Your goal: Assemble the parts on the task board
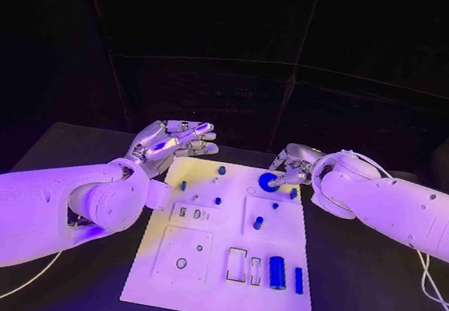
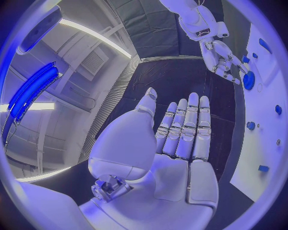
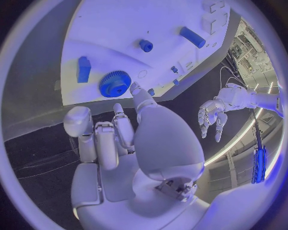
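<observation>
While the black table [image 1: 90, 144] carries the white task board [image 1: 224, 281] at its middle, the left hand [image 1: 172, 142] hangs above the table just off the board's far left corner, palm sideways, fingers straight and apart, holding nothing. The right hand [image 1: 291, 165] reaches down at the board's far right part, a fingertip [image 3: 136, 89] touching the rim of the blue gear [image 1: 269, 181], which lies flat on the board; whether the hand actually grips it I cannot tell. Smaller blue parts are on the board: a thick cylinder [image 1: 276, 272] and a thinner rod [image 1: 298, 280] lying near its right edge, and a small peg [image 1: 258, 223] nearer the middle.
</observation>
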### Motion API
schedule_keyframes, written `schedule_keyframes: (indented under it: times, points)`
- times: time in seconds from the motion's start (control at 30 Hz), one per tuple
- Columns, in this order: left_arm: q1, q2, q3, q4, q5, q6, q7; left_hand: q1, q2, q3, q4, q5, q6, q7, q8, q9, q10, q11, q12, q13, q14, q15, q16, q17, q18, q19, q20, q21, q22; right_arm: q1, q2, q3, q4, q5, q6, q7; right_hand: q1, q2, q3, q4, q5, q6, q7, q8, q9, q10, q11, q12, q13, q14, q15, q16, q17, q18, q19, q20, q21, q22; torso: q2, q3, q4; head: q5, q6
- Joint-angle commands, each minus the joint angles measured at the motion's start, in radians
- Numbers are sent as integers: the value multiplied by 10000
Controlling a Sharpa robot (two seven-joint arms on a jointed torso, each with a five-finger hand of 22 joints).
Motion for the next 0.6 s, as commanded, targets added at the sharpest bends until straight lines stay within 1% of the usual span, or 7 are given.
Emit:
schedule_keyframes:
  times: [0.03, 0.2, 0.3, 0.43, 0.5, 0.6]
  points:
    - [17, 22, 3, -7, 21, 163, 62, 25, 90, -6, -81, -25, 55, -2, 33, 6, 53, -19, 12, 7, 51, -4, -57, 12, 146, 54, -19, -55, -8, 20, 69, 4, -54, -25, 199, -214, 93, 41, -60, -16, 63, -62, 9, 54, 7, 179, 22, 225, 291, 898, 86, 93, 1775, -69, 142, 10, 94, 103, -3, 3, -10, -23, -31]
    - [16, 39, -6, -29, 21, 192, 37, 32, 89, -10, -93, -25, 45, 9, 23, 1, 43, -12, 3, 1, 57, -4, -65, 16, 146, 62, -20, -62, -7, 18, 116, 5, -99, -117, 266, -366, 102, 37, -120, -44, 144, -162, 68, 101, -1, 807, 92, 1182, 1570, 993, 155, 259, 2298, -134, 355, 67, 244, 488, -5, 7, -2, -32, -69]
    - [16, 43, -10, -38, 21, 199, 26, 33, 88, -11, -96, -25, 43, 12, 21, 0, 40, -10, 0, 0, 58, -4, -67, 17, 145, 63, -20, -64, -7, 18, 124, 6, -115, -164, 362, -441, 85, 27, -133, -47, 158, -270, 113, 130, -4, 1057, 143, 1543, 2070, 1033, 202, 316, 2499, -164, 454, 112, 315, 672, -8, 6, -3, -31, -85]
    - [16, 52, -16, -46, 21, 207, 15, 33, 88, -11, -96, -25, 43, 12, 21, 0, 40, -10, 0, 0, 58, -4, -67, 17, 145, 63, -20, -64, -7, 17, 162, 6, -158, -246, 485, -507, 108, 49, -112, -65, 162, -287, 127, 173, 3, 1129, 159, 1646, 2217, 1053, 222, 343, 2599, -181, 513, 131, 358, 788, -9, 4, -11, -36, -97]
    - [16, 56, -17, -48, 21, 209, 11, 33, 88, -11, -96, -25, 43, 12, 21, 0, 40, -10, 0, 0, 58, -4, -67, 17, 145, 63, -20, -64, -7, 16, 186, 6, -187, -262, 526, -518, 114, 54, -107, -69, 162, -287, 128, 179, 4, 1129, 161, 1648, 2219, 1054, 224, 344, 2602, -182, 516, 133, 360, 792, -9, 10, -6, -45, -106]
    - [16, 65, -20, -48, 21, 216, 5, 33, 88, -11, -96, -25, 43, 12, 21, 0, 40, -10, 0, 0, 58, -4, -67, 17, 145, 63, -20, -64, -7, 13, 245, 6, -268, -283, 644, -544, 127, 63, -97, -78, 162, -287, 130, 192, 6, 1117, 164, 1640, 2204, 1053, 227, 344, 2599, -183, 520, 137, 365, 800, -10, 11, 3, -59, -116]
